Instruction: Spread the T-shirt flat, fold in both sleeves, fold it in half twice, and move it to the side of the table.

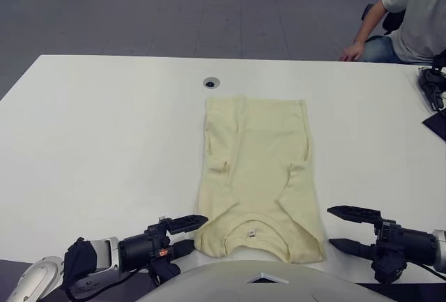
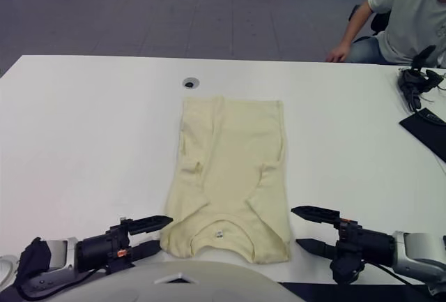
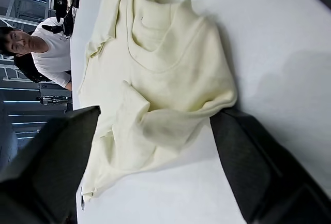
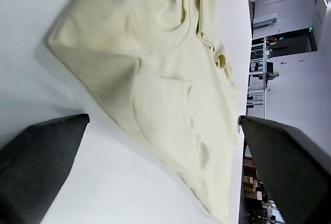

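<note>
- The pale yellow T-shirt (image 1: 256,169) is laid flat, sleeves folded in;
- the white table (image 1: 104,141) is backed by grey floor (image 1: 209,9);
- the left gripper (image 1: 196,233) and right gripper (image 1: 332,227) are spread wide.

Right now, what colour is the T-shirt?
Pale yellow, plain; the T-shirt shows best in the left eye view.

The dark things (image 2: 428,131) on the right side of the counter (image 2: 83,141) are cut off at the edge. The little tag (image 1: 251,231) in the T-shirt (image 1: 254,162) collar and the round spot (image 1: 211,83) past it are too small to make out.
</note>
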Tool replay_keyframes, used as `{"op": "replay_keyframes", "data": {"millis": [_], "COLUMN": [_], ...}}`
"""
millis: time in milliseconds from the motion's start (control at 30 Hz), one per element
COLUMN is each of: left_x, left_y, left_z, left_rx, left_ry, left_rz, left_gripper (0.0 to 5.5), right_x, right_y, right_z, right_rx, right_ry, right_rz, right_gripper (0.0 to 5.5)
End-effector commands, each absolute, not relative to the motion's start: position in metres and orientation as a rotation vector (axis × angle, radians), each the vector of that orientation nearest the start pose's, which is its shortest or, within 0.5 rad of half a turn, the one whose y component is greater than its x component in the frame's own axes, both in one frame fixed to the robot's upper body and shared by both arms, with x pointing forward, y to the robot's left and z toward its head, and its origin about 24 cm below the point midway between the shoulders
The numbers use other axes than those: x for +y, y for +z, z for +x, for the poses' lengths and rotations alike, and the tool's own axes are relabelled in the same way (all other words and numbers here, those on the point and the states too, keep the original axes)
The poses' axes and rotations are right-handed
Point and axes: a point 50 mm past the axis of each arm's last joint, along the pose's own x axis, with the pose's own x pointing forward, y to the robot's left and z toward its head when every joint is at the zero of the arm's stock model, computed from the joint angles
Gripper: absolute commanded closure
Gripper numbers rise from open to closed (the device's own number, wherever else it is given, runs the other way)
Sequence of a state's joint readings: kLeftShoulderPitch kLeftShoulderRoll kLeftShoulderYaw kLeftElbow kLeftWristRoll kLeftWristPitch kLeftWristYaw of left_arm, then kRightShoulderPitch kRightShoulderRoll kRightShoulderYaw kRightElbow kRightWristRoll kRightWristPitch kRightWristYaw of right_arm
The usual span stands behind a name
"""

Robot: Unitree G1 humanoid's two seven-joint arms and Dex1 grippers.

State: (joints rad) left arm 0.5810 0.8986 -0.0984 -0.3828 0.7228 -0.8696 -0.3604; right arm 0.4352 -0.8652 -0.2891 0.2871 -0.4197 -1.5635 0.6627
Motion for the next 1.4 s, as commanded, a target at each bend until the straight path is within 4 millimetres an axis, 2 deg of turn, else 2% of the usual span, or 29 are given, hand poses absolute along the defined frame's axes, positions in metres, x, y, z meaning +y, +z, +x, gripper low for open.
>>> {"op": "replay_keyframes", "data": {"millis": [33, 400, 633, 833, 967, 1067, 1200, 1400], "left_x": [0.193, 0.188, 0.184, 0.185, 0.190, 0.194, 0.197, 0.208], "left_y": [0.044, 0.042, 0.042, 0.046, 0.048, 0.054, 0.066, 0.102], "left_z": [0.092, 0.090, 0.087, 0.085, 0.081, 0.078, 0.076, 0.082], "left_rx": [-0.225, -0.208, -0.210, -0.115, 0.065, 0.197, 0.323, 0.387], "left_ry": [-1.402, -1.416, -1.427, -1.382, -1.388, -1.390, -1.411, -1.413], "left_rz": [1.378, 1.350, 1.338, 1.216, 1.078, 0.953, 0.819, 0.711], "left_gripper": [2.41, 4.36, 5.50, 5.50, 5.50, 5.50, 5.50, 5.50], "right_x": [-0.275, -0.261, -0.265, -0.265, -0.262, -0.260, -0.259, -0.263], "right_y": [0.052, 0.046, 0.040, 0.036, 0.039, 0.047, 0.066, 0.098], "right_z": [0.087, 0.089, 0.086, 0.083, 0.080, 0.082, 0.099, 0.114], "right_rx": [-0.249, -0.246, -0.126, 0.036, 0.193, 0.329, 0.394, 0.408], "right_ry": [1.429, 1.448, 1.461, 1.445, 1.444, 1.443, 1.393, 1.366], "right_rz": [-1.263, -1.209, -1.169, -1.041, -0.889, -0.739, -0.549, -0.222], "right_gripper": [0.76, 2.64, 3.84, 4.78, 5.44, 5.49, 5.49, 5.49]}}
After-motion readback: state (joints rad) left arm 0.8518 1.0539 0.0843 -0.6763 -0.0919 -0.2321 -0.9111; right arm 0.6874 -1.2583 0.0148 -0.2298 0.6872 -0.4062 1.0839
